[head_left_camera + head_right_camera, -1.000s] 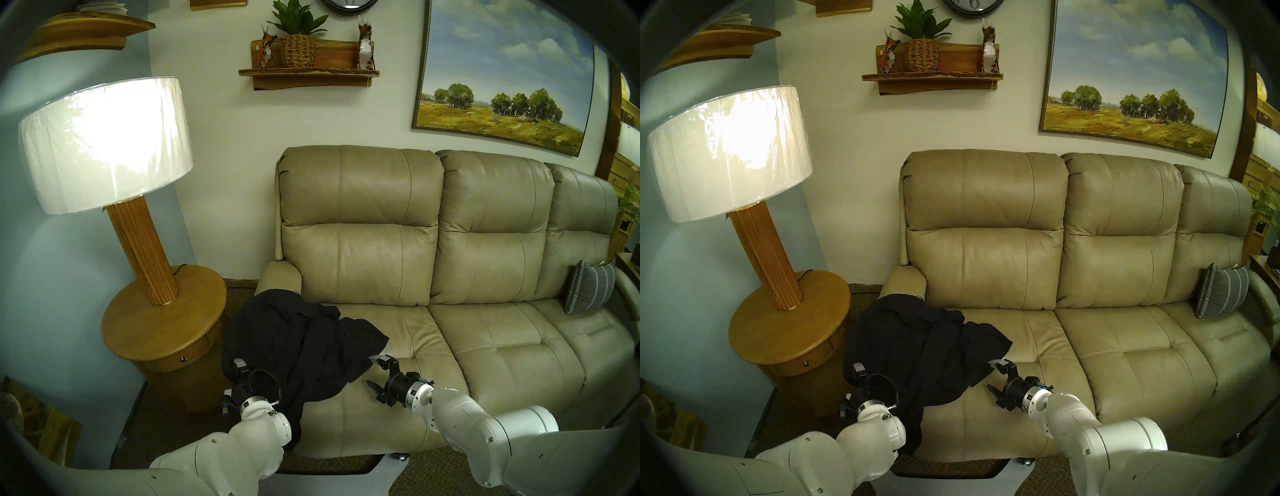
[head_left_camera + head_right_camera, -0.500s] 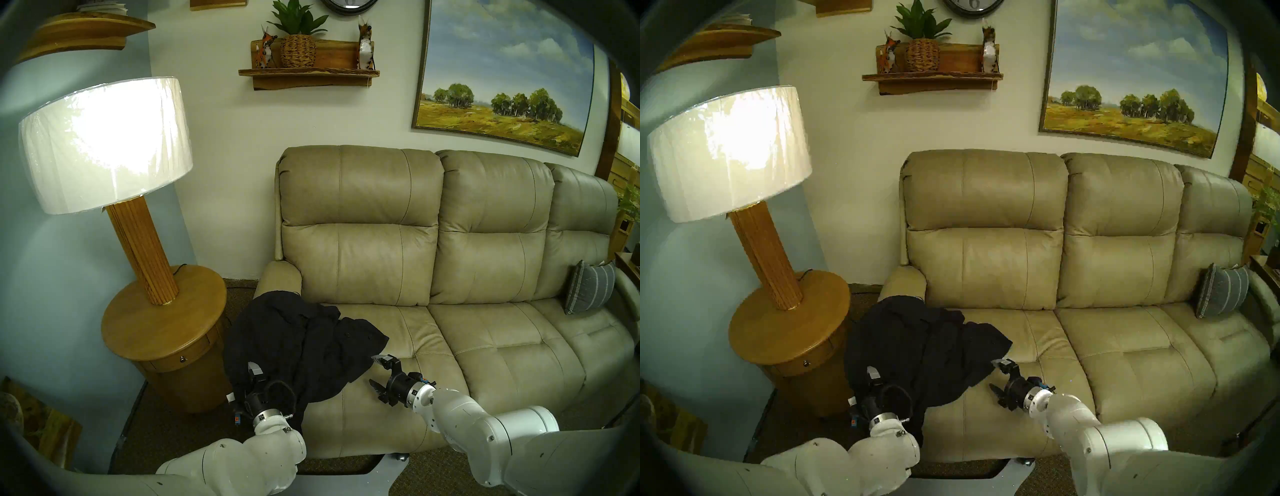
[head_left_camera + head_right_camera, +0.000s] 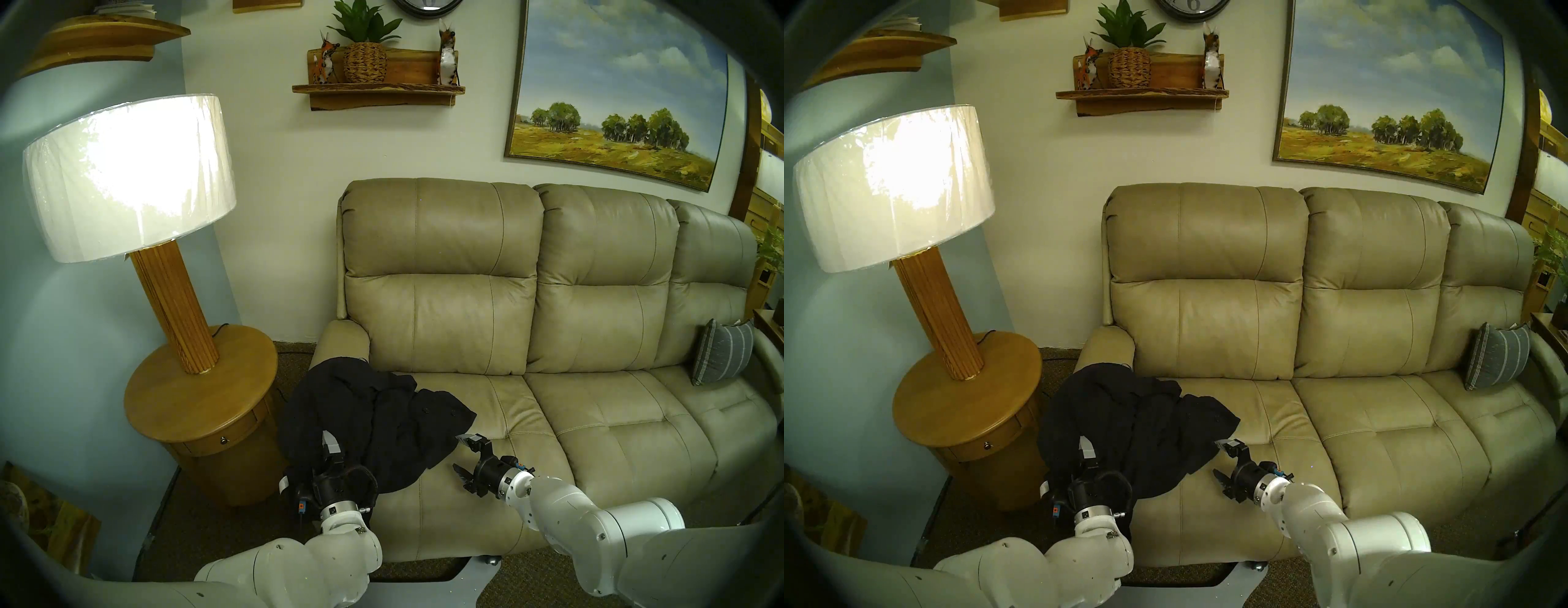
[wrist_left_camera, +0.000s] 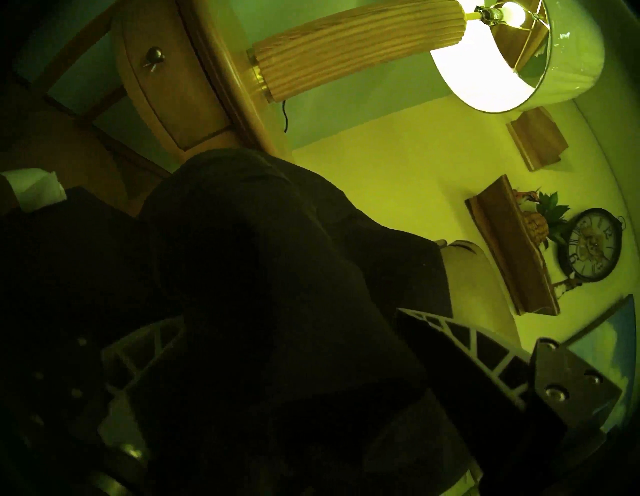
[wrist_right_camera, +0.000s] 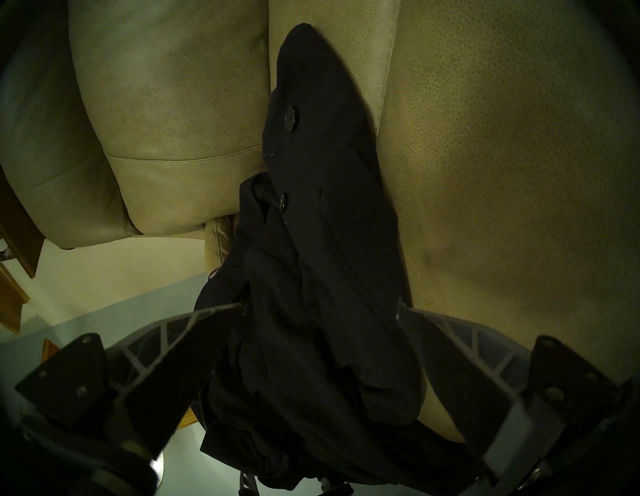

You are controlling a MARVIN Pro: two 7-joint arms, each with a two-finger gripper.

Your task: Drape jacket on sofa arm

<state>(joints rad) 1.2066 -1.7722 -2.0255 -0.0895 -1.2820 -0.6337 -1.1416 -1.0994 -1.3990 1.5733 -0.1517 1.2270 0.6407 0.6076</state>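
The jacket (image 3: pixel 373 424) lies in a black heap over the front part of the sofa arm (image 3: pixel 341 339) and spreads onto the first seat cushion (image 3: pixel 488 429); one side hangs down the outer face of the arm, near the round table (image 3: pixel 199 395) with the lamp (image 3: pixel 127 178).

The left gripper (image 3: pixel 307 463) is at the low front edge of the jacket. Its fingers (image 3: pixel 330 441) stand wide, with dark cloth between them in the wrist view, but they do not close on it.

The right gripper (image 3: pixel 462 454) is just above the cushion, beside the right edge of the jacket. Its fingers (image 5: pixel 194 332) are also wide and hold nothing. A striped pillow (image 3: pixel 721 356) is at the far end of the sofa.
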